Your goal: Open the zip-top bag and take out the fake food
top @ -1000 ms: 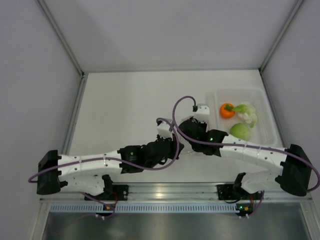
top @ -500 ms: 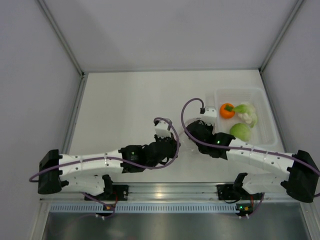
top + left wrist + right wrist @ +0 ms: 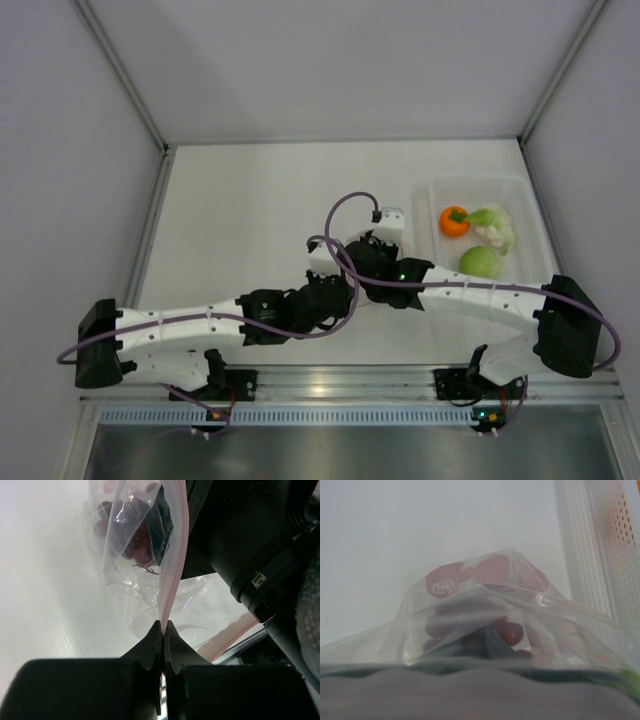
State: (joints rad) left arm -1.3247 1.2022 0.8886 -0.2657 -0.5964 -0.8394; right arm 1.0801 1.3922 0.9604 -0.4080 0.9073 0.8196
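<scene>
From above, the right arm [image 3: 480,298] has come back. Half a second ago its wrist had swung out toward the clear tray [image 3: 535,268]; now it is again close against the wrist of the left arm [image 3: 200,325], over the middle of the surface [image 3: 240,220]. What they work on is hidden under them. In the tray lie the orange fruit [image 3: 454,221], the leafy vegetable [image 3: 493,226] and the green apple [image 3: 481,262]. I judge that the bag is still being opened and that the right arm is tugging at it.

In the left wrist view, the left claw [image 3: 163,630] is pressed fully together on the pink zip strip [image 3: 172,575] of the zip-top bag [image 3: 120,575] and holds this edge up. The grape bunch [image 3: 137,542] is inside the bag, at the far end. The black body of the right arm fills the right side, touching the bag.

In the right wrist view, the bag is directly in front of the camera, its film draped over the blurred grey band that is all one sees of the right claw [image 3: 480,677]. The grapes show dark red through the plastic, and the tray stands just beside, on the right. Whether this claw is narrow on the film, on the grapes, or on nothing, I cannot tell.
</scene>
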